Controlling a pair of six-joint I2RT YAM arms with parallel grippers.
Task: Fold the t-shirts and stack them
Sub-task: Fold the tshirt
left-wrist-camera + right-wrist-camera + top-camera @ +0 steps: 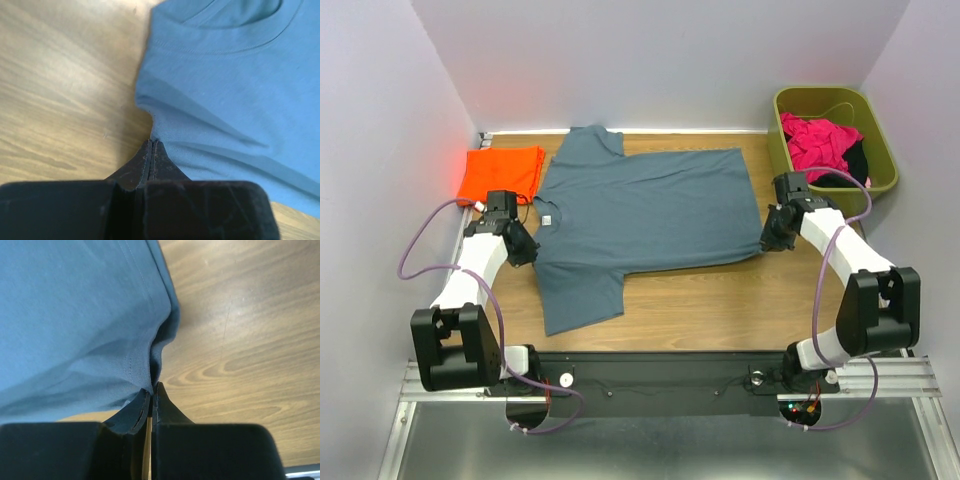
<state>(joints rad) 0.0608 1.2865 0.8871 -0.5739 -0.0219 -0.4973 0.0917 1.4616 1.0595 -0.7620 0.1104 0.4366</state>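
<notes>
The slate blue-grey t-shirt (640, 210) lies spread flat on the wooden table, collar to the left and hem to the right. My left gripper (527, 245) is at its left edge just below the collar, shut with the cloth's edge (165, 127) pinched at the fingertips (151, 143). At the near right corner of the hem, my right gripper (772, 238) is shut on the hem fold (157, 357), which is drawn into the closed tips (154, 387). The bright orange t-shirt (500, 172) lies folded at the back left, apart from both grippers.
A green bin (880, 185) holding pink and dark clothes (820, 140) stands at the back right, close behind the right arm. Bare table (720, 310) runs along the near side of the shirt. White walls enclose the back and both sides.
</notes>
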